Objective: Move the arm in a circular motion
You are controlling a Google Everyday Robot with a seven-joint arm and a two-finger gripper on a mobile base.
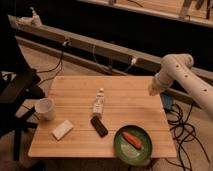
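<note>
The white arm (pixel 186 76) of thick rounded segments with small dark holes reaches in from the right. It bends at a rounded elbow near the top right and points down-left. Its small tan gripper (pixel 152 90) hangs above the right far edge of the wooden table (pixel 75 87). It holds nothing that I can see.
On the table stand a white cup (pixel 45 108), a small bottle lying on its side, a pale block (pixel 62 129), a dark flat object (pixel 99 126) and a green plate (pixel 121 146) with a red item (pixel 132 139). Cables (pixel 182 131) lie on the floor at right. A black chair (pixel 17 92) stands left.
</note>
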